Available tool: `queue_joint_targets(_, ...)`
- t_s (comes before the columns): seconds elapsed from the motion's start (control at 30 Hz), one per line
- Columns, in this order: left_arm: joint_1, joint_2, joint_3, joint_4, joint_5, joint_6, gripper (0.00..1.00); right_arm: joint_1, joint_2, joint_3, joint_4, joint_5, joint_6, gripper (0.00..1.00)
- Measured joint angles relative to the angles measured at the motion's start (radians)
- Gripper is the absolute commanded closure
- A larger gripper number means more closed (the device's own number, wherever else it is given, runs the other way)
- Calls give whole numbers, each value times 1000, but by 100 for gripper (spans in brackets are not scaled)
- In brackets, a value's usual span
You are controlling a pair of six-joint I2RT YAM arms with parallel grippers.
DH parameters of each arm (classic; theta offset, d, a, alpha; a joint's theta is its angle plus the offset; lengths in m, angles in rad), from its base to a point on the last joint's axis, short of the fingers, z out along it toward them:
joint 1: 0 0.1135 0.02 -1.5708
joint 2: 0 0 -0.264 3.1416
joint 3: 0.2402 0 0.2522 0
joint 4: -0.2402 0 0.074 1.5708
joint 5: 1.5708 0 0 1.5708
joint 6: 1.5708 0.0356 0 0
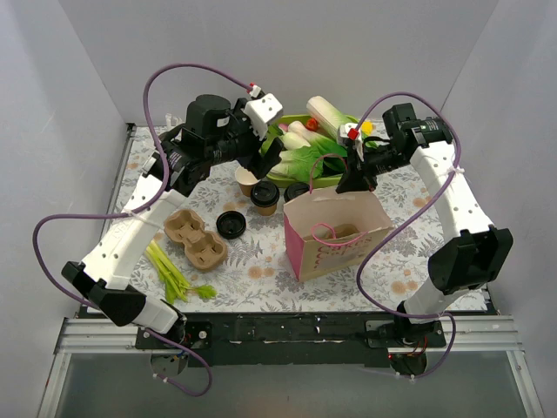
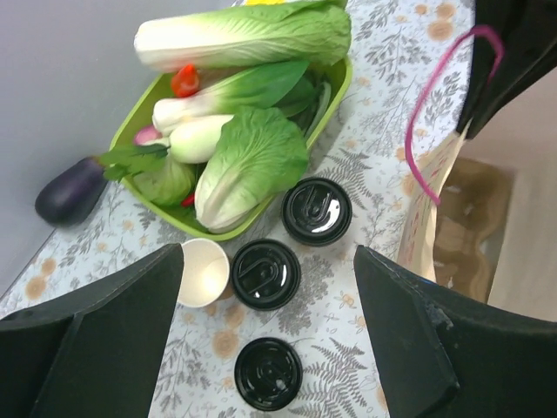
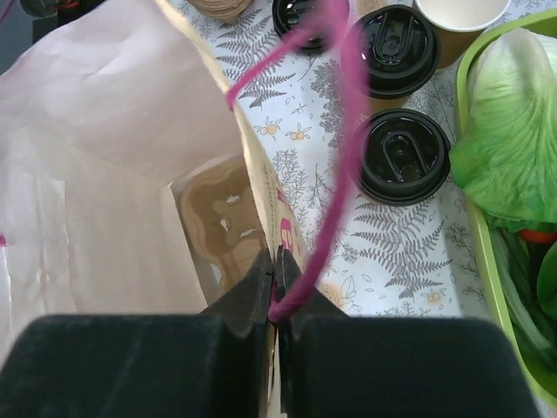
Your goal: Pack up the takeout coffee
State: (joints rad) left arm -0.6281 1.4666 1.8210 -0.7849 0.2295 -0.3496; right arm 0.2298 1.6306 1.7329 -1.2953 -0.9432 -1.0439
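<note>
Right gripper [image 3: 277, 292] pinches bag [image 3: 104, 131] rim; left gripper [image 2: 270, 261] gapes over cups [image 2: 316, 211] beside vegetable tray [image 2: 341, 87].

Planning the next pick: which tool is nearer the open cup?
Left. The left tool hovers open above the open cup; the right tool is farther off, pinching the bag rim.

My right pincer [image 1: 352, 185] meets the back rim of the pink-sided paper bag [image 1: 339, 248] while my left pincer [image 1: 265, 161] hangs above a lidded coffee cup [image 1: 265, 197] beside the green vegetable tray [image 1: 300, 180] on a floral tablecloth [image 1: 261, 272].
</note>
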Motion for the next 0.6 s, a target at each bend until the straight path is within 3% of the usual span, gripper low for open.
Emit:
queue_joint_targets(0.2,16,-46,-103,41,-21,13,19,0,-131,-46,14,63,2,99)
queue_joint_targets(0.6,25,-31,-260,36,7,103,13,25,-521,-301,131,150,16,99)
